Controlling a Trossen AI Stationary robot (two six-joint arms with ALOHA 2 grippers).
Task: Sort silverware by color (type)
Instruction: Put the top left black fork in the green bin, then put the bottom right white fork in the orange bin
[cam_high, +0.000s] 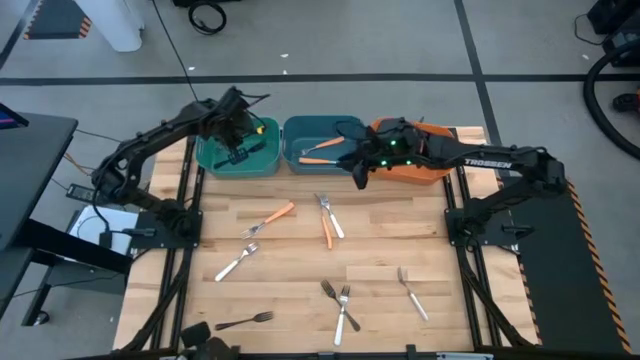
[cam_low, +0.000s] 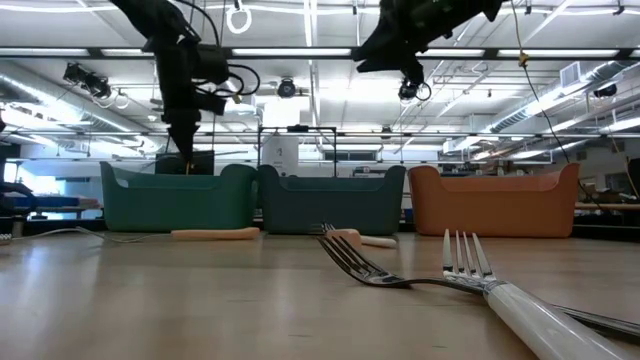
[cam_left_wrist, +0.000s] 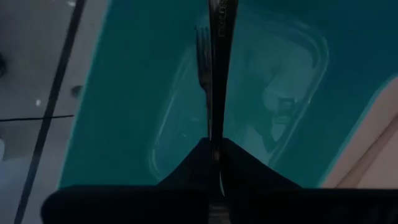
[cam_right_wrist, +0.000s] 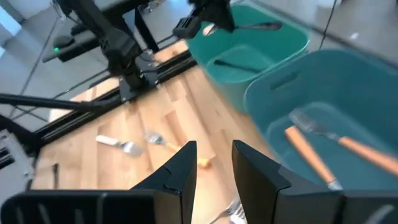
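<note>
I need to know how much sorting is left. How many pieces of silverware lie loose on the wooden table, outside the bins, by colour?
Orange-handled: 2
Black: 2
Silver or white: 4
Total: 8

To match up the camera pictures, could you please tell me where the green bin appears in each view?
High view: green bin at upper left, the left end of the row.
Low view: left, at the far side.
Left wrist view: fills most of the picture.
Right wrist view: upper middle.
Shared landmark: the left gripper above it, holding a black fork.
</note>
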